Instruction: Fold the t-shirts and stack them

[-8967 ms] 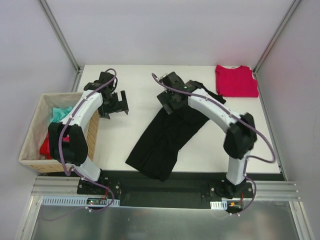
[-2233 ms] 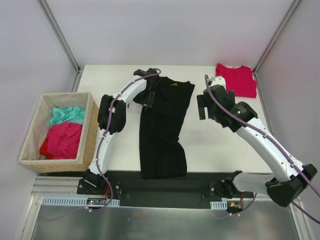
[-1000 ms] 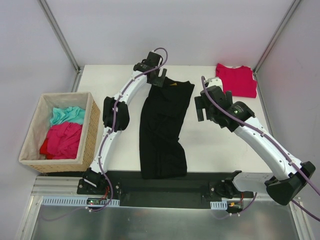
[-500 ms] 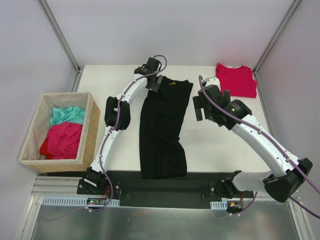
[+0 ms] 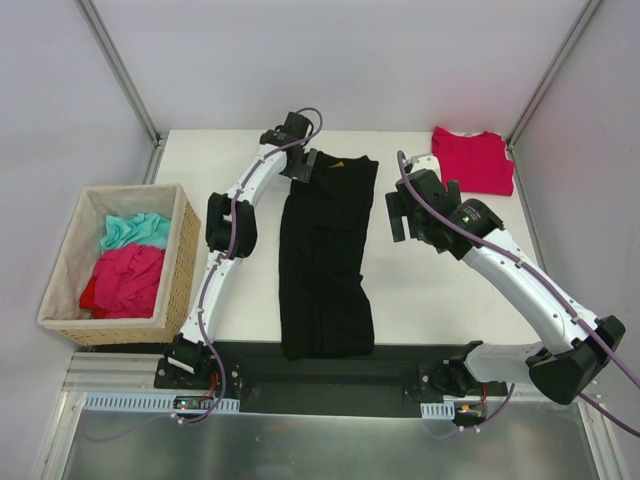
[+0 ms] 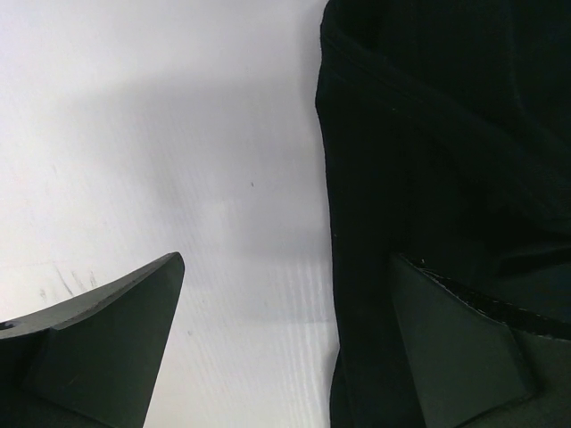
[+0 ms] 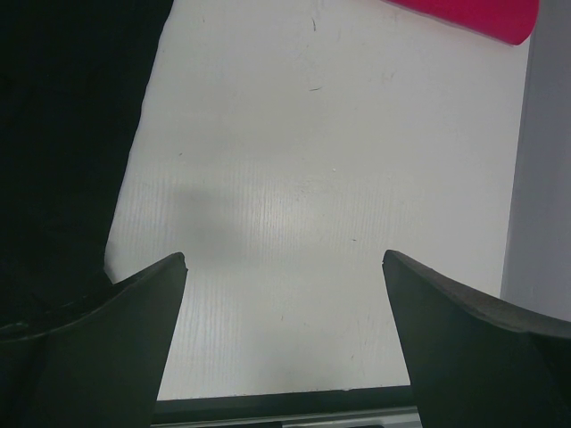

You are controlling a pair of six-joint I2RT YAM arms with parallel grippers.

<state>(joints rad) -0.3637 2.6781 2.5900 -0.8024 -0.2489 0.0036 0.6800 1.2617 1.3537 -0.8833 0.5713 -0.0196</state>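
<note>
The black t-shirt (image 5: 325,260) lies as a long narrow strip down the middle of the table, a small pale emblem (image 5: 338,163) near its far end. My left gripper (image 5: 307,168) hangs open over that end's left corner. In the left wrist view its gripper (image 6: 285,260) straddles the shirt's edge (image 6: 446,134), one finger above cloth, the other above bare table. My right gripper (image 5: 398,215) is open just right of the black shirt; its wrist view shows the gripper (image 7: 284,257) over bare table, empty. The folded red t-shirt (image 5: 473,160) lies at the back right corner.
A woven basket (image 5: 60,300) stands off the table's left edge with teal and pink cloth inside. A black rail (image 5: 330,375) runs along the near edge with both arm bases. The black shirt's edge (image 7: 71,134) and red shirt (image 7: 473,13) show in the right wrist view.
My left gripper has come across and down from near the basket onto the black shirt's top left corner. The shirt's far end shifted slightly left. The right arm has moved right and up.
</note>
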